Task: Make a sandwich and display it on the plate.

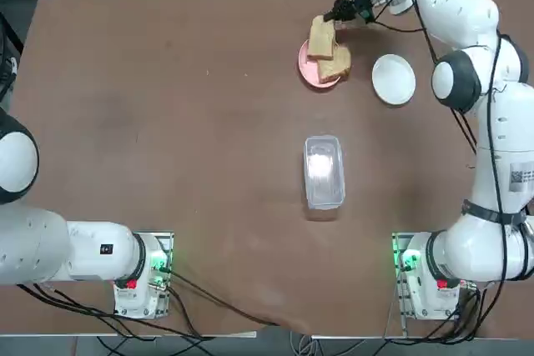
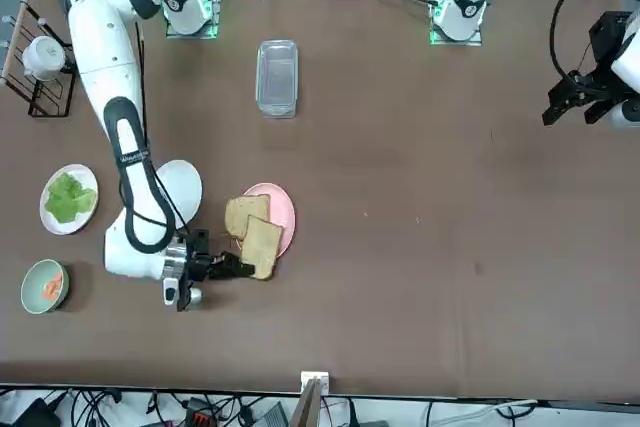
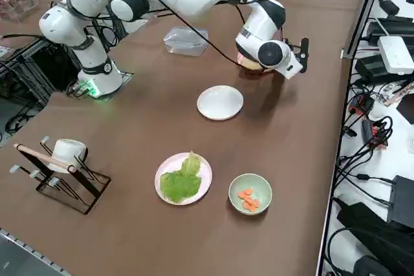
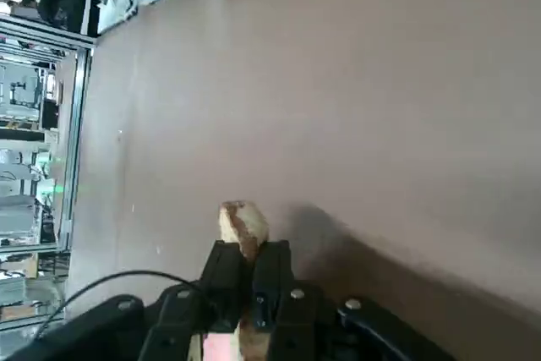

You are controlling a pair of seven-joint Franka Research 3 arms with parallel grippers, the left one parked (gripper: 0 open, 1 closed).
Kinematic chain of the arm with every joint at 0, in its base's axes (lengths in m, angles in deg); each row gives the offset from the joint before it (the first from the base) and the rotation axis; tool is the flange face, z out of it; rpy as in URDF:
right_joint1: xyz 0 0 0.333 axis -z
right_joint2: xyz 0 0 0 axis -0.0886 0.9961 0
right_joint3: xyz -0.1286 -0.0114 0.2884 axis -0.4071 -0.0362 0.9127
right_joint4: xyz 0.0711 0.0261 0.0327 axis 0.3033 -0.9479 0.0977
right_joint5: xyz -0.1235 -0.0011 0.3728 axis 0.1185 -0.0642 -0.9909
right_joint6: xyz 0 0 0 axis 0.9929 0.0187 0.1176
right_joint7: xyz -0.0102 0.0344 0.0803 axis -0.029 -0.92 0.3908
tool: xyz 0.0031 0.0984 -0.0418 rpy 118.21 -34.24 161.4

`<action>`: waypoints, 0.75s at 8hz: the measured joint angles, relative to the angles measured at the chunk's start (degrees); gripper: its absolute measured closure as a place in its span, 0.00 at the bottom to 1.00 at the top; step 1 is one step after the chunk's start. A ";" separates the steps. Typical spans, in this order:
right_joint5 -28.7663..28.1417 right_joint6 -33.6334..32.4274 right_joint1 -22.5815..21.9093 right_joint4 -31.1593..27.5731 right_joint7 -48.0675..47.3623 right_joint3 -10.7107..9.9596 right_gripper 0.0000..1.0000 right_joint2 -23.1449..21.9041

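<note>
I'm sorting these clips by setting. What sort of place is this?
Most likely a robotics lab, not a kitchen: the right gripper, shut on a bread slice, works at a brown table edged with cables, with shelving racks beyond.

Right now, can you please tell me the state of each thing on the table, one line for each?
Right gripper: shut on the upper bread slice's edge.
Upper bread slice: gripped, overlapping the lower slice.
Lower bread slice: lying on the pink plate.
Pink plate: holds the bread.
White plate: nothing on it.
Lettuce plate: holds lettuce.
Green bowl: holds orange pieces.
Clear container: lid on.
</note>
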 joint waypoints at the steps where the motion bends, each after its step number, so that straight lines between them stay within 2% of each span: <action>1: 1.27 0.13 -0.11 -0.27 -1.21 0.00 0.92 -1.81; 2: 4.29 0.15 -0.18 -0.48 -4.63 0.01 0.92 -3.93; 4: 13.69 0.19 -0.84 -0.84 -17.54 0.11 0.92 -8.86; 6: 20.79 -1.09 -1.12 -1.22 -29.04 -0.06 0.93 -14.54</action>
